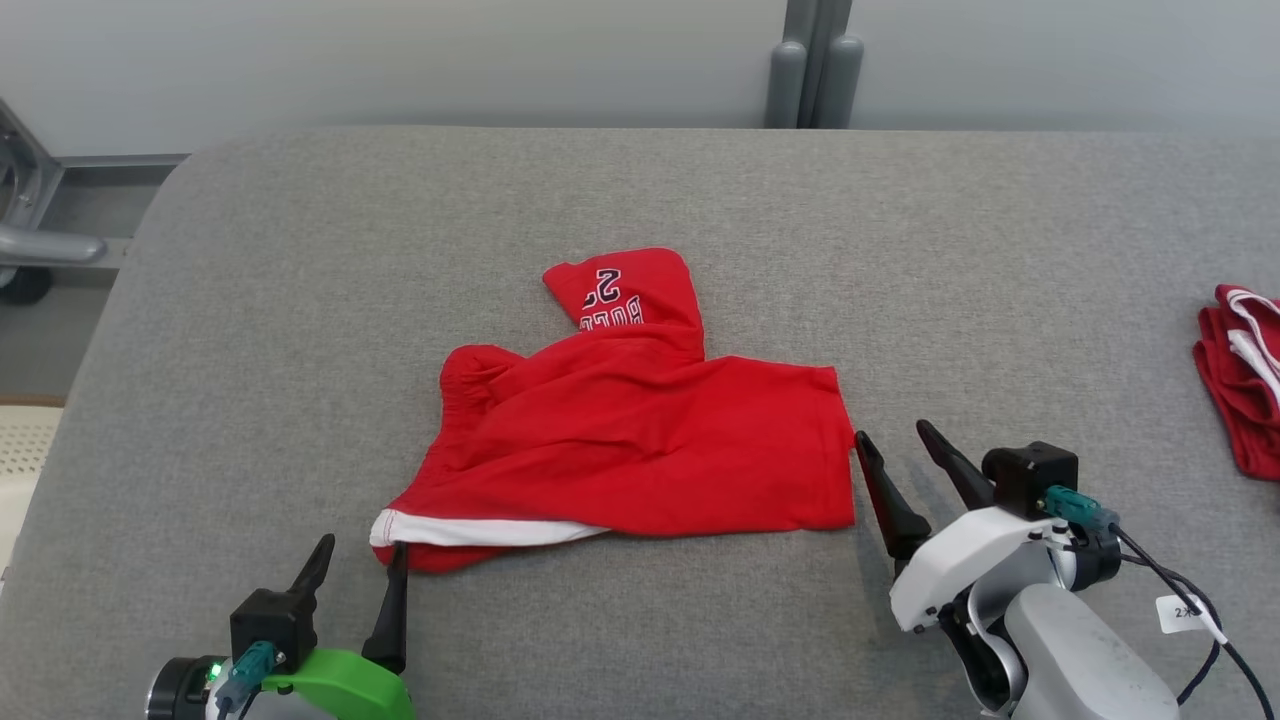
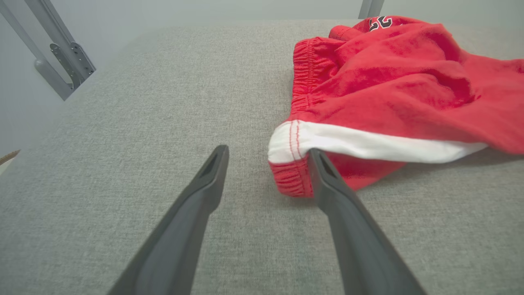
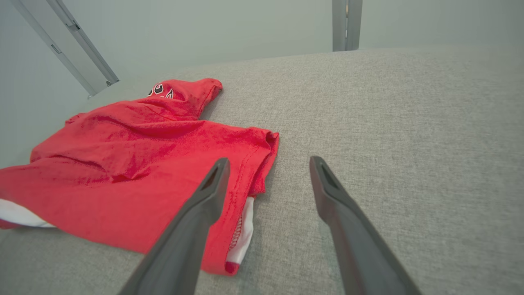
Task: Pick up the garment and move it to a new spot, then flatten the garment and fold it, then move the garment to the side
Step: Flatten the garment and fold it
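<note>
**Flatten step: both grippers free at the shorts' near corners**

Garment [image 1: 640,440]: red shorts, lying mid grey padded surface [image 1: 700,190], closer to its near edge than its far edge. Not flat. One leg [image 1: 620,290] with the printed number is flipped up toward the far edge, the waistband [image 1: 465,380] is bunched on the left, and the white side stripe shows along the near side.

Left gripper [image 1: 362,545]: jaws spread, holding nothing, inner finger at the near-left waistband corner; cannot tell whether it touches. Right gripper [image 1: 891,431]: jaws spread, empty, just beside the shorts' right edge.

Probably mid-flatten, with fold and move-aside still to do.

To do it well:
- pinch single corners, not a stacked wad; the near-left corner looks doubled
- slide one finger under the edge, keep it low on the surface
- pull the two corners apart, left and right, to take out slack
- then deal with the flipped leg so it lies flat

Risk: thin cloth slips or drags whole. Keep clear of the second red garment [image 1: 1240,390] at the right edge.
</note>
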